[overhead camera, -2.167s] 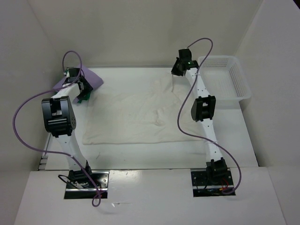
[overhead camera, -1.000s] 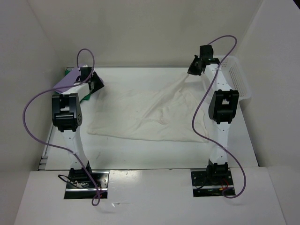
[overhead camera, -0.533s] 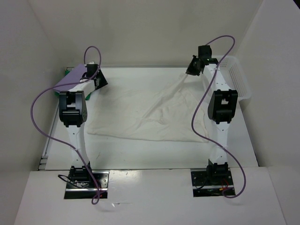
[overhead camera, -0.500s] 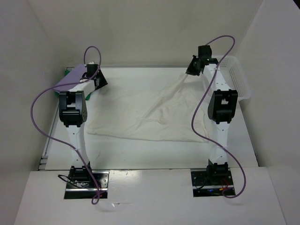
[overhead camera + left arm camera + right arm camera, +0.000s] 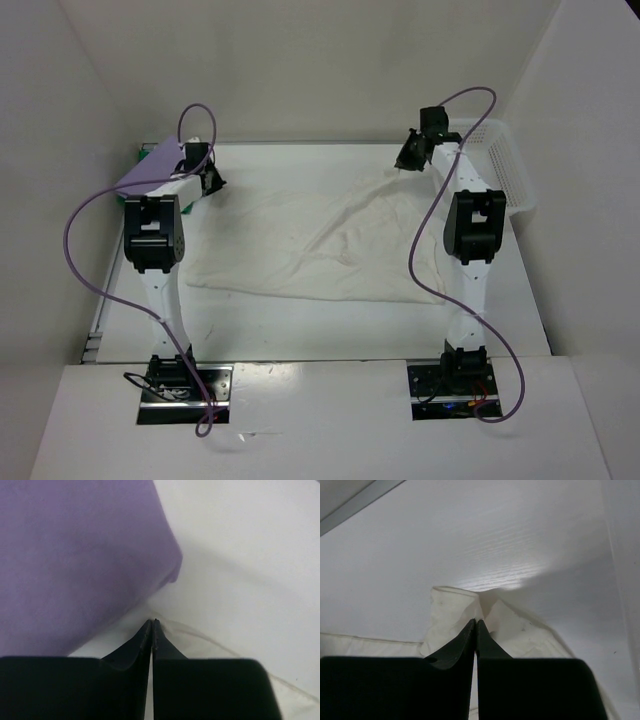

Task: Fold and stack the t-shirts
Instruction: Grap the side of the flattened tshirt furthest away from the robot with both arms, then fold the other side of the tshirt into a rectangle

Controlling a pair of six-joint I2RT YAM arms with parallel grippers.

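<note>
**Both grippers pinched on the cream-white t-shirt's far corners**

All eyes on the cream-white t-shirt [image 5: 320, 245]. It is spread wide and rumpled across the middle of the table [image 5: 300, 325], and every place here is called off that shirt.

At its far-left corner sits the left gripper [image 5: 151, 622]. Its jaws are pressed flat together with no gap, and the tips are right on the shirt's hem, nipping the edge of the cloth. The corner lies low against the table there.

Over at the far-right corner is the right gripper [image 5: 476, 621]. Its jaws are squeezed tight as well, with a bunched peak of cream cloth caught between the tips. From above, that corner is drawn up off the table, and a taut ridge of fabric runs from the shirt's middle to the pinch.

The near edge of the shirt lies slack on the table, facing the arm bases.

Just past the far-left corner is the lavender-purple t-shirt [image 5: 152, 168], a smooth folded slab right beside the left jaws. A sliver of the bright green t-shirt [image 5: 141, 155] peeks out at its far side, though how it is stacked I cannot tell.

Off the shirt's far-right side, beyond the right arm, stands the white lattice basket [image 5: 508, 175].
</note>
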